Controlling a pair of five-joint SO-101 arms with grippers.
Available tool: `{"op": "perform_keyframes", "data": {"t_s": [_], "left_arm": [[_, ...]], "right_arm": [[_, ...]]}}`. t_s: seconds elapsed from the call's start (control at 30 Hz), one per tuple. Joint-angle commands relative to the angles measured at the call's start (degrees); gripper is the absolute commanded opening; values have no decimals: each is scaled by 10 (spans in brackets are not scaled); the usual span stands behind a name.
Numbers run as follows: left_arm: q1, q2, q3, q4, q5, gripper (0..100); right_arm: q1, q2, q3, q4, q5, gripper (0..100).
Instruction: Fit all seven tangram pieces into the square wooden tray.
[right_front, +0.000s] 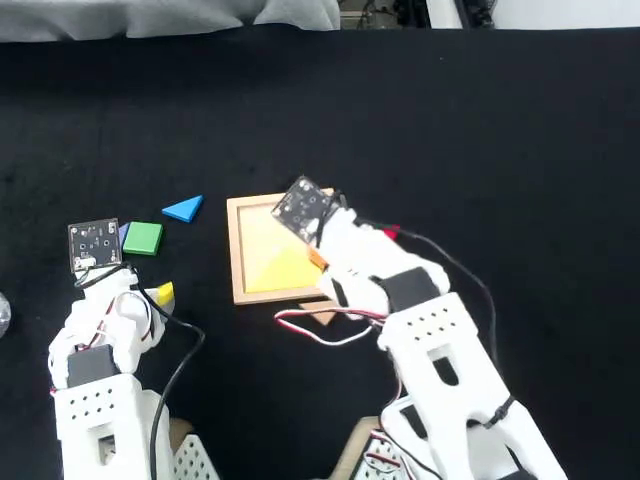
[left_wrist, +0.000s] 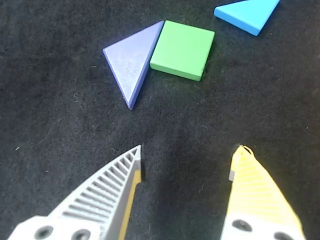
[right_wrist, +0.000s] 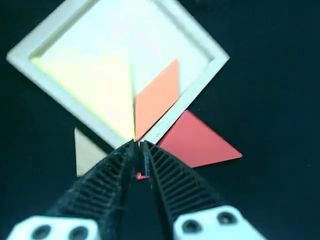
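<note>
High view: my left arm (right_front: 95, 370) sits at the table's (right_front: 500, 130) near left corner and my right arm (right_front: 430, 330) reaches over the right side of the tray (right_front: 236, 250). The blue triangle (right_front: 184, 208), green square (right_front: 143, 238) and purple triangle (right_front: 124, 235) lie loose to the left of the tray. The purple one is half hidden under my left wrist. In the tray are a yellow triangle (right_front: 275, 268) and an orange piece (right_front: 317, 258). A red triangle (right_front: 390, 232) peeks out beside my right arm, and a tan piece (right_front: 322, 313) lies just outside the tray's near edge.

Left wrist view: my left gripper (left_wrist: 187, 155) is spread wide over bare black table with nothing between the fingers, white finger (left_wrist: 107, 192) and yellow finger (left_wrist: 255, 190) well apart. Ahead of them the purple triangle touches the green square along one side. The blue triangle lies past the square, not touching it.

Right wrist view: my right gripper (right_wrist: 138, 147) has both black fingers pressed together, tips right at a corner of the tray. I am not pinching any piece. The yellow triangle and orange piece lie side by side inside, touching. The rest of the tray floor is bare. The red triangle is outside, just beside the rim. The tan piece is outside too, next to the adjoining rim.
</note>
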Motion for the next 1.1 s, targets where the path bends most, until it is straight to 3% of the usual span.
{"op": "perform_keyframes", "data": {"t_s": [0.0,0.13,0.3,0.53,1.07], "left_arm": [[7,-7,-6,-9,-3,281],[8,-7,-6,-9,-3,281],[23,-7,0,-10,-3,281],[20,-7,4,-22,-3,281],[22,-7,4,-20,-3,281]], "right_arm": [[-11,-20,10,21,33,11],[-15,-19,34,28,50,21],[-15,23,24,33,97,202],[-94,156,-26,95,207,211],[-97,284,-83,62,251,213]]}}
